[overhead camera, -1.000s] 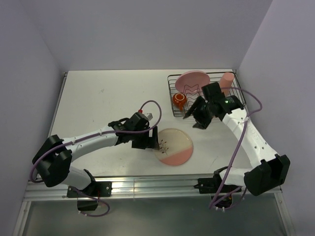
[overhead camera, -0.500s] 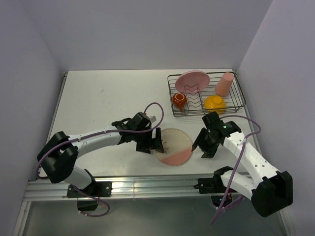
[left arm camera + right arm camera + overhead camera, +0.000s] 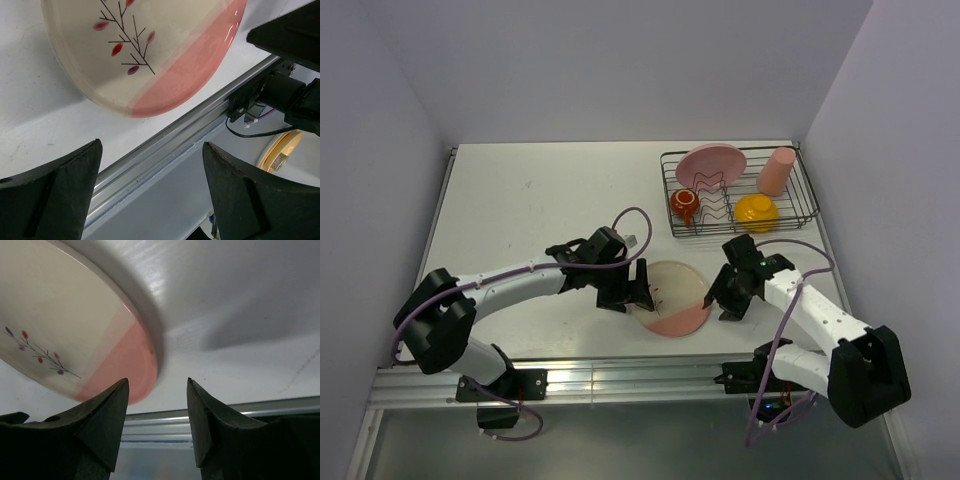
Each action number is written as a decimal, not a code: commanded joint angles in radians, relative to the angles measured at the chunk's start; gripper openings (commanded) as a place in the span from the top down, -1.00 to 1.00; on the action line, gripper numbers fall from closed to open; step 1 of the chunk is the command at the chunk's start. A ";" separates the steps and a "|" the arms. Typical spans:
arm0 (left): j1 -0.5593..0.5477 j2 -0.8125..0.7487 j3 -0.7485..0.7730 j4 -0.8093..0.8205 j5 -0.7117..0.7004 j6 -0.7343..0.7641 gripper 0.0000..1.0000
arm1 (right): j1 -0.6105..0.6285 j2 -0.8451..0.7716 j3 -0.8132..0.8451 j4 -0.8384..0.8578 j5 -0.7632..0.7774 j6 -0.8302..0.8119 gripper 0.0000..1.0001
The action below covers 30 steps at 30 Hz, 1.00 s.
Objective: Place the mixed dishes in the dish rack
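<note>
Cream plate between both open jaws

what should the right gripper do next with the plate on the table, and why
Probably ease the right gripper forward and close on the right rim of the cream plate. Its open fingers line up with that edge, the left gripper sits open at the opposite side, and this is the only dish outside the dish rack.

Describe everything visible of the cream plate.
The cream plate is round, glossy and ceramic-looking, with a pink segment along its near side and a dark twig motif with red leaves. It lies face up on the white table, outside the rack. The open left gripper sits at its left edge, the open right gripper at its right; contact is unclear.
</note>
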 commanded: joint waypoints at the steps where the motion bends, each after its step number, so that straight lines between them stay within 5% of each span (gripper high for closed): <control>1: 0.008 -0.052 0.015 -0.014 -0.002 -0.004 -0.75 | 0.024 0.028 -0.020 0.122 0.027 0.022 -0.12; 14: 0.034 -0.111 -0.020 -0.034 -0.015 -0.010 -0.75 | 0.111 0.124 -0.106 0.286 0.116 0.093 0.18; 17: 0.038 -0.122 -0.032 -0.026 -0.010 -0.013 -0.75 | 0.133 0.126 -0.140 0.350 0.122 0.101 0.35; 23: 0.043 -0.151 -0.058 -0.011 -0.018 -0.011 -0.75 | 0.167 0.138 -0.157 0.417 0.177 0.113 1.00; 30: 0.054 -0.227 -0.155 0.027 -0.052 -0.020 -0.75 | 0.185 0.091 -0.102 0.312 0.159 0.145 1.00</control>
